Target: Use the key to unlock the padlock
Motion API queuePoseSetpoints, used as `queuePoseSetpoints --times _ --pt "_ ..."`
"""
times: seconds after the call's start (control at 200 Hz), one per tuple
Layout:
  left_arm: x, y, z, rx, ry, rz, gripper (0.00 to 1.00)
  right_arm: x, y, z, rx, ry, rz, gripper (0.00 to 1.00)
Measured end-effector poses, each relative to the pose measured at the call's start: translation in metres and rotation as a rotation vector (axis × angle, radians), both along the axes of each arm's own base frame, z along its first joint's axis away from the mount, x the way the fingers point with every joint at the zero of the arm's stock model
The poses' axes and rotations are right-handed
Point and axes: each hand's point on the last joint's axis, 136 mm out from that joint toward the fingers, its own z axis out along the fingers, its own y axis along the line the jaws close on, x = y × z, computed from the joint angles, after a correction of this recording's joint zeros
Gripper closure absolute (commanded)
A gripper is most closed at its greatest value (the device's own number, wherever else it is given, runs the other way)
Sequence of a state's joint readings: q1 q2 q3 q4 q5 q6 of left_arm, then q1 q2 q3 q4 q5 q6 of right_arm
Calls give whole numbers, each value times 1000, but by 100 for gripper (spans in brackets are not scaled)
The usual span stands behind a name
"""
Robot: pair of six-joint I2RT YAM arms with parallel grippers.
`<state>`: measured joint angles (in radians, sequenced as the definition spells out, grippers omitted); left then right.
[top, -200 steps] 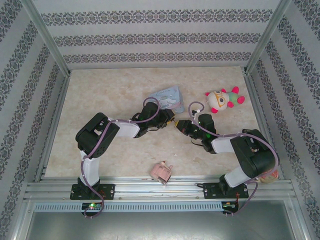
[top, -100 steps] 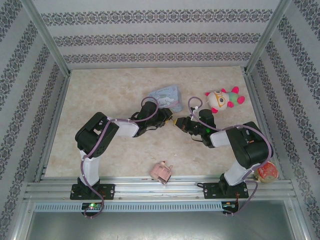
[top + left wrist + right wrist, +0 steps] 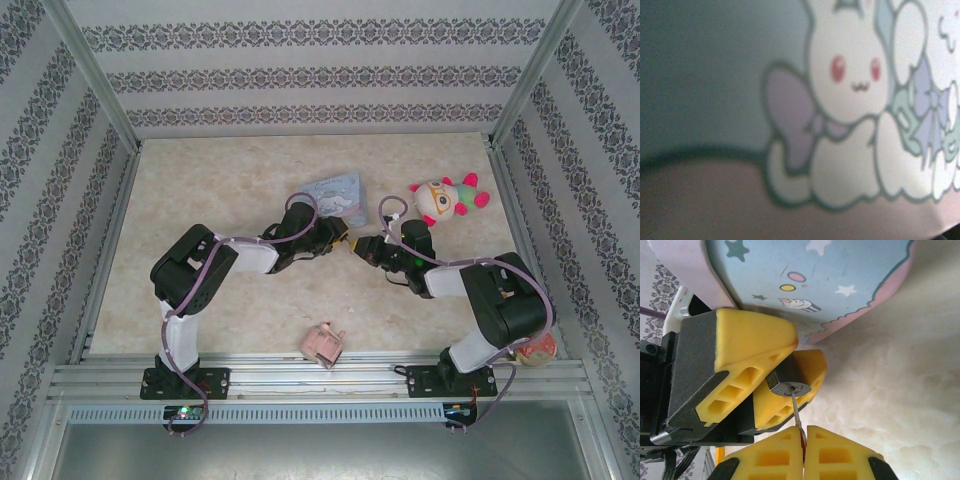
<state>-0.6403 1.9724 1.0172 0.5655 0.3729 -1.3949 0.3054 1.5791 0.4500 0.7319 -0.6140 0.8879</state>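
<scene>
Over the table from up top, the right arm is shuffling its elbow and wrist around, while the right gripper point(image 3: 362, 250) is staying tip to tip with the left gripper point(image 3: 341, 240), same spot as a second ago. The blue tin point(image 3: 335, 190) just behind the left gripper is rocking too: flatter half a second back, tilting again now

Left wrist cam is just giving me the tin's bunny print, blurry and sitting right up against that hand

Right wrist cam: the left gripper's fingers point(image 3: 750, 340) are clamping the padlock point(image 3: 782, 377), and the right gripper is pinching shut on the key point(image 3: 796, 412), its tip sitting in the keyhole point(image 3: 792, 388) straight ahead of the fingertips. I'm guessing it's working the key round; the shackle is hiding behind the fingers, so I can't tell if it's popping yet
</scene>
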Motion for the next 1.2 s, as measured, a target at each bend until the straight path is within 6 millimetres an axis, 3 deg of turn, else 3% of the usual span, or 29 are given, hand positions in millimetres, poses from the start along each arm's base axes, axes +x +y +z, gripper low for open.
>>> queuePoseSetpoints --times 0.889,1.199 --pt "-3 -9 0 5 33 -30 80 -5 -5 -1 13 15 -105 100" --pt "3 -1 -5 62 42 -11 81 2 5 -3 55 48 -68 100"
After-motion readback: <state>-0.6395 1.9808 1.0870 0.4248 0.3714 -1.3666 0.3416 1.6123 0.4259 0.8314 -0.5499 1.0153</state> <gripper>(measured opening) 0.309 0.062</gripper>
